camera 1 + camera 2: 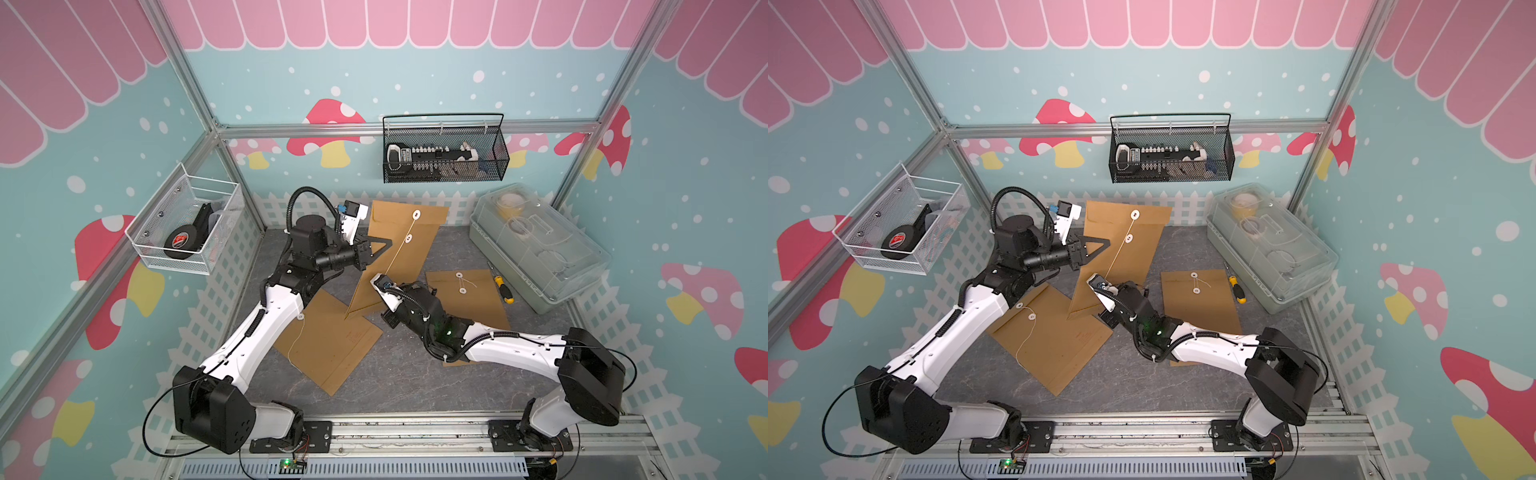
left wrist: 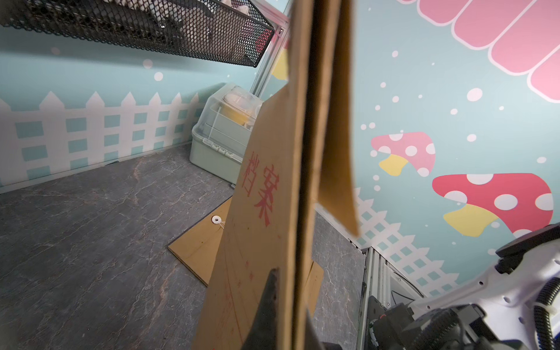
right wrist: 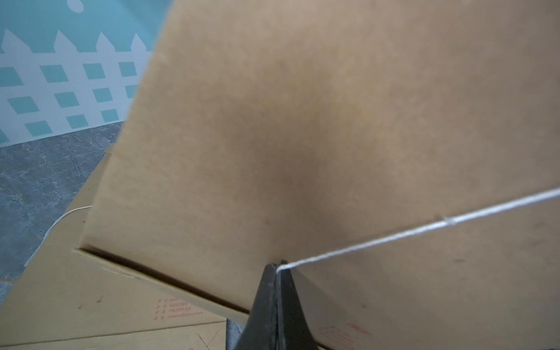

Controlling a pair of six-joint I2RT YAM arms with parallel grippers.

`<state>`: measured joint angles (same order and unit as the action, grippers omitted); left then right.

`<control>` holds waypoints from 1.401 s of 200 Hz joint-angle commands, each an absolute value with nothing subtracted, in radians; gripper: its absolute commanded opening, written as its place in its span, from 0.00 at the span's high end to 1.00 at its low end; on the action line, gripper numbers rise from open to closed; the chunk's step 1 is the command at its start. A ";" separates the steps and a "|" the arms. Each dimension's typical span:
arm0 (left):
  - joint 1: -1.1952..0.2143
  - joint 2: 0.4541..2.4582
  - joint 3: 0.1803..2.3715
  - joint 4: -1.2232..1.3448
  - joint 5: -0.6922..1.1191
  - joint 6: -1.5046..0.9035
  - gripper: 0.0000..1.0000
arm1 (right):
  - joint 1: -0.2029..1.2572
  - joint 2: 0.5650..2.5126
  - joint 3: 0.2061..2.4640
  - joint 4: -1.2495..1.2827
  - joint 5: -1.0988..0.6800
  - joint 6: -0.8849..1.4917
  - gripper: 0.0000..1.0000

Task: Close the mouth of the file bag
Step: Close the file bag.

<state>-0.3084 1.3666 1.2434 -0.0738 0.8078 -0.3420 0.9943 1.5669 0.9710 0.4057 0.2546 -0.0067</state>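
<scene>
A brown file bag (image 1: 401, 253) stands tilted upright at the middle of the table in both top views. My left gripper (image 1: 387, 243) is shut on its left edge, with black fingers (image 2: 271, 291) either side of the cardboard. The flap (image 2: 336, 121) hangs slightly away from the body. A white string (image 1: 399, 249) runs from the flap's disc (image 1: 416, 214) past the lower disc (image 1: 408, 238), taut, down to my right gripper (image 3: 277, 265). That gripper is shut on the string's end, close in front of the bag's face (image 3: 303, 136).
Two more file bags lie flat, one at front left (image 1: 328, 345) and one at right (image 1: 465, 299). A yellow screwdriver (image 1: 500, 286) lies beside a clear-lidded box (image 1: 536, 245). A black mesh basket (image 1: 444, 153) and a white wire basket (image 1: 187, 232) hang on the walls.
</scene>
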 commanded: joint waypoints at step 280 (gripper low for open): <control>-0.225 1.315 1.189 -0.086 0.915 -0.390 1.00 | 0.655 1.382 0.961 0.351 0.510 -0.021 1.00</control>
